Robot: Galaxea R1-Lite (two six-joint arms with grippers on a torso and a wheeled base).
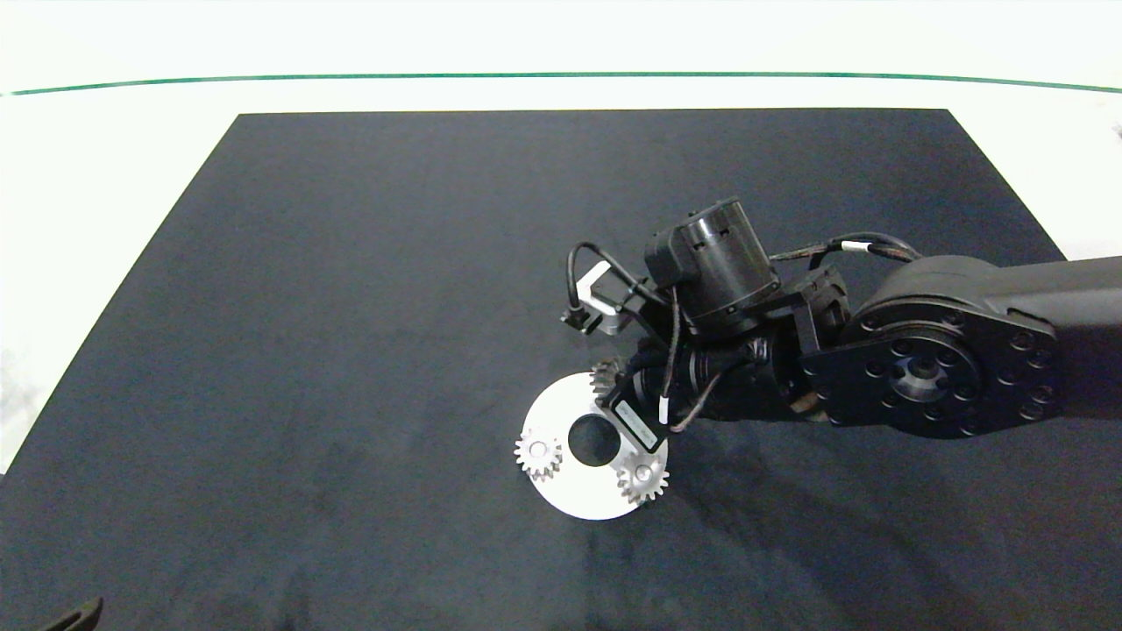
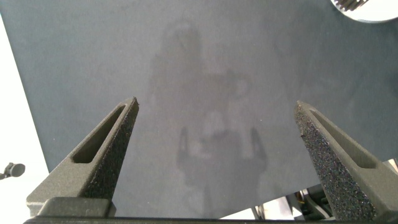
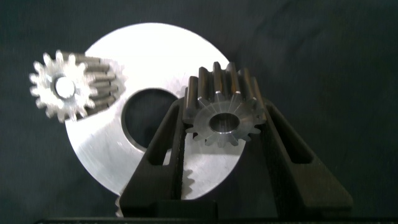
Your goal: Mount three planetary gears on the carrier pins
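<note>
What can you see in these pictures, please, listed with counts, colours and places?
planetary gears: three, silver-grey; two seated on the white disc, one held over its rim.
carrier pins: two showing, pale, in the seated gears' centres; the third is not seen.
white disc: one, white, with a centre hole, on the mat.
mat: one, black, on the table.
table: one, white, around the mat.
green line: one, across the table's far side.
right pincer: grey fingers, shut on the third gear over the disc.
left pincer: grey fingers, open, over bare mat.
</note>
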